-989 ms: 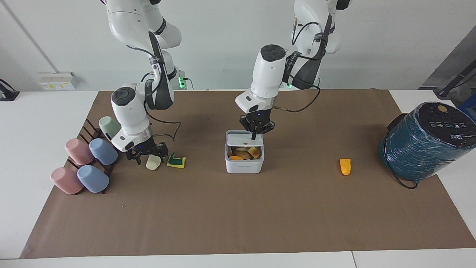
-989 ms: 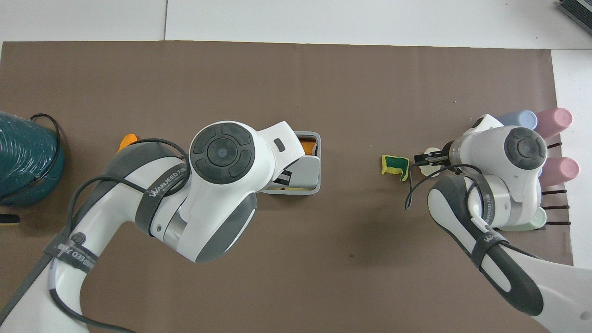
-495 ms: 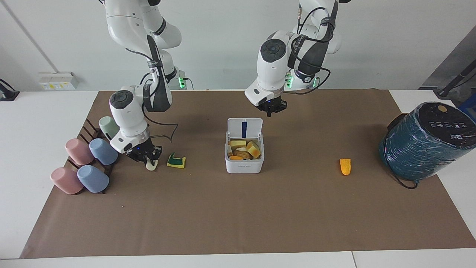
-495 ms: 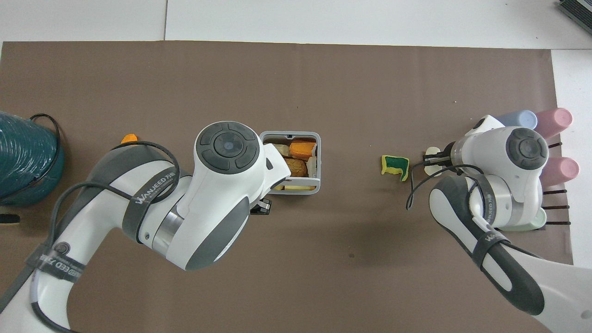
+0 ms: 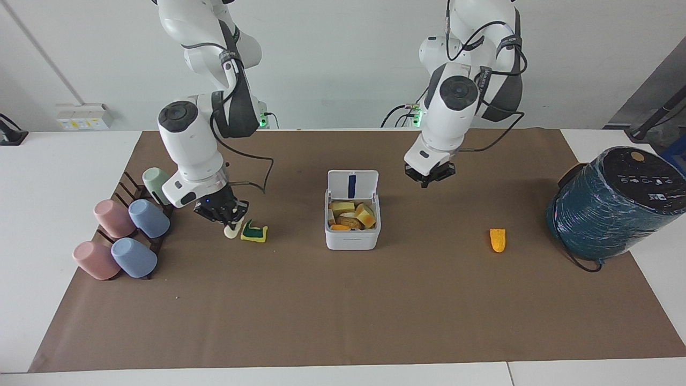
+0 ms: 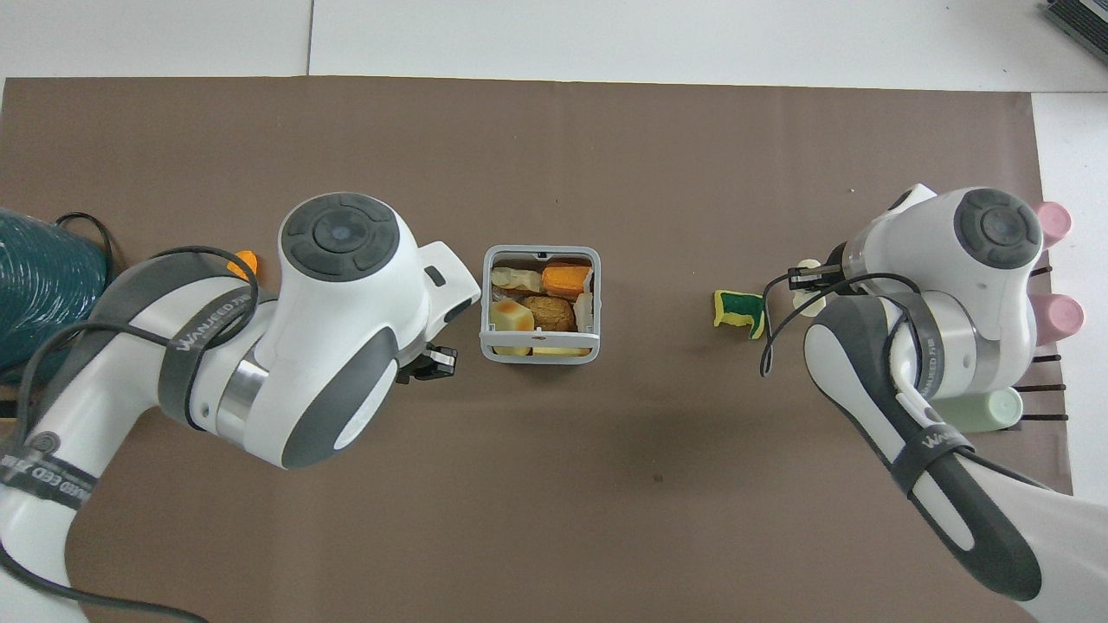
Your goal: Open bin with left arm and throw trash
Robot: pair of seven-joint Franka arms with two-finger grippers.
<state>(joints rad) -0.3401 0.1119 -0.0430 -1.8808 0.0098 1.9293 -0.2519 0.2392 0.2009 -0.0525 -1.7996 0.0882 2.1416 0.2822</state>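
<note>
With its lid point(image 5: 352, 184) standing upright, blue inner strip showing, the white bin point(image 5: 352, 236) sits mid-mat, open and holding yellow, orange and cream scraps. The left gripper point(image 5: 429, 178) hangs above bare brown mat point(image 5: 343, 311) at about 2 o'clock from the bin in the facing view, apart from it; its fingers are closed. The right gripper point(image 5: 227, 216) is clenched on the cream scrap point(image 5: 232, 230), raised well off the mat beside the yellow-and-green scrap point(image 5: 254, 232), which lies flat at 9 o'clock from the bin. The orange scrap point(image 5: 497, 239) lies at 3 o'clock from the bin, toward the teal wrapped cylinder point(image 5: 613, 203). Pastel cups point(image 5: 123, 236) rest on a rack at the right arm's end of the table.
</note>
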